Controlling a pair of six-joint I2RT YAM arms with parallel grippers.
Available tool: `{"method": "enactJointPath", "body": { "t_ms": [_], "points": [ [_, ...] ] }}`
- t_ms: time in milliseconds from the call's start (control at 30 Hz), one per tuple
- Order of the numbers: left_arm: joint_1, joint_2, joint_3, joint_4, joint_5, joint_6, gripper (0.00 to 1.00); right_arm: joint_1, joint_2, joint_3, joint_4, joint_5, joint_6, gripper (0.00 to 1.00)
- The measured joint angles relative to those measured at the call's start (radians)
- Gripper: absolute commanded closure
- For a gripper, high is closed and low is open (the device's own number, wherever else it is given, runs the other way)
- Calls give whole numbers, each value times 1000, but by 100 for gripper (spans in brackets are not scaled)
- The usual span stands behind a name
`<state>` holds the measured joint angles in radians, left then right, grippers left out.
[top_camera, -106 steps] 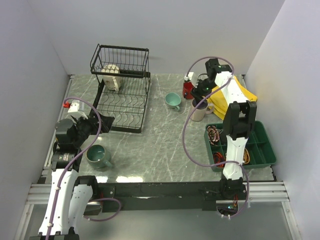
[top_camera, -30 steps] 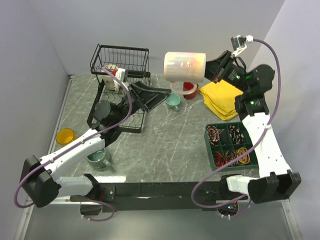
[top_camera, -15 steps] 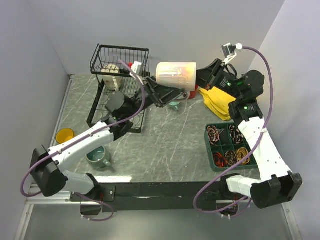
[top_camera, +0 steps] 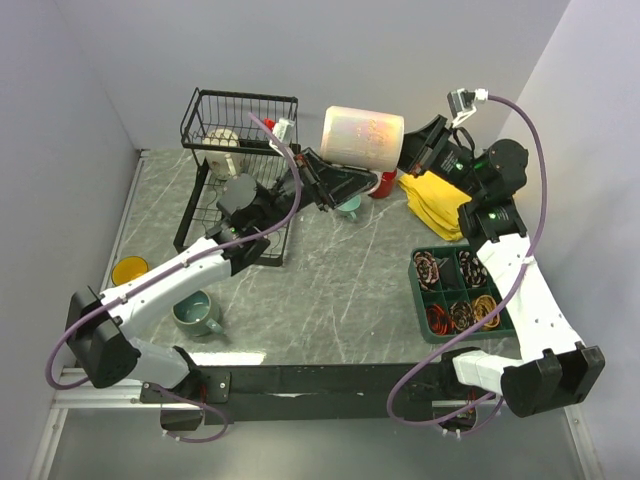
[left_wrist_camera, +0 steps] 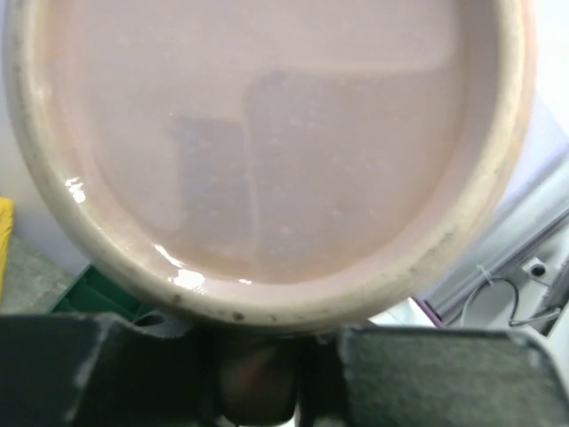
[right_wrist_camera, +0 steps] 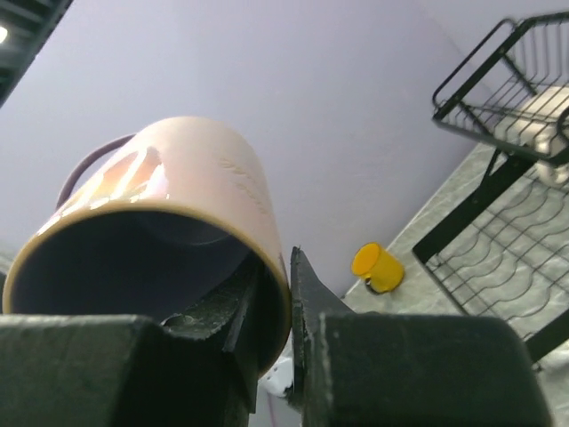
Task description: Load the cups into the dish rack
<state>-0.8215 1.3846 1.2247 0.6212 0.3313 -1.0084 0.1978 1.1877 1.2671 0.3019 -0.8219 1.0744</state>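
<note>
The beige mug (top_camera: pixel 362 137) with the lilac inside hangs on its side high over the table. My right gripper (top_camera: pixel 408 152) is shut on its rim, one finger inside (right_wrist_camera: pixel 283 276). My left gripper (top_camera: pixel 345 188) sits under its base (left_wrist_camera: pixel 267 133), fingers closed on a dark piece that looks like the handle (left_wrist_camera: pixel 258 356). A cream mug (top_camera: pixel 222 140) sits in the dish rack (top_camera: pixel 245 200). On the table are a yellow mug (top_camera: pixel 130 271), a grey-green mug (top_camera: pixel 197 313), a teal mug (top_camera: pixel 347 208) and a red mug (top_camera: pixel 380 183), these last two partly hidden.
A green compartmented tray (top_camera: pixel 450 336) with small items lies at the front right, under my right arm. A yellow cloth (top_camera: pixel 435 200) lies behind it. Walls close the table on the left, back and right.
My left arm swung from the front left up to the raised mug and its fingers closed. My right arm lifted the beige mug off the table and moved it left.
</note>
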Motion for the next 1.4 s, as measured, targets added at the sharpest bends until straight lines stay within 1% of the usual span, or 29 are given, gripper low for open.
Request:
{"method": "enactJointPath", "body": {
  "t_ms": [33,200,233,267,333,367,433,467,600,733,767,933,1067,1200,1400],
  "points": [
    [0,0,0,10,10,4,99,0,0,-3,6,-4,16,100],
    [0,-4,-12,26,23,3,99,0,-9,-36,50,-7,46,100],
    [0,-6,-19,27,23,4,99,0,-11,-44,56,-8,49,95],
    [0,-11,-29,29,21,5,99,0,-11,-50,58,-11,51,75],
    [0,-19,-44,29,17,6,99,1,-11,-63,67,-23,47,63],
    [-2,-26,-53,26,11,3,99,2,-11,-70,75,-29,28,50],
    [-7,-43,-76,8,0,1,99,5,-11,-80,95,-44,-1,40],
    [-9,-54,-89,-1,-2,1,99,6,-11,-82,103,-50,-17,32],
    [-5,-103,-159,-19,-24,-4,99,7,-16,-83,116,-72,-76,27],
    [23,-166,-231,-20,-46,-11,99,7,-29,-109,122,-96,-119,22],
    [31,-185,-252,-19,-53,-12,99,7,-35,-120,123,-102,-130,19],
    [88,-260,-336,-17,-85,-31,99,7,-75,-187,110,-126,-187,17],
    [134,-314,-385,-22,-103,-35,99,7,-100,-209,74,-146,-243,16],
    [179,-392,-424,-87,-137,-17,99,1,-125,-209,12,-167,-327,16],
    [234,-560,-500,-254,-236,97,99,-39,-182,-227,-121,-212,-505,16]
  ]
}}
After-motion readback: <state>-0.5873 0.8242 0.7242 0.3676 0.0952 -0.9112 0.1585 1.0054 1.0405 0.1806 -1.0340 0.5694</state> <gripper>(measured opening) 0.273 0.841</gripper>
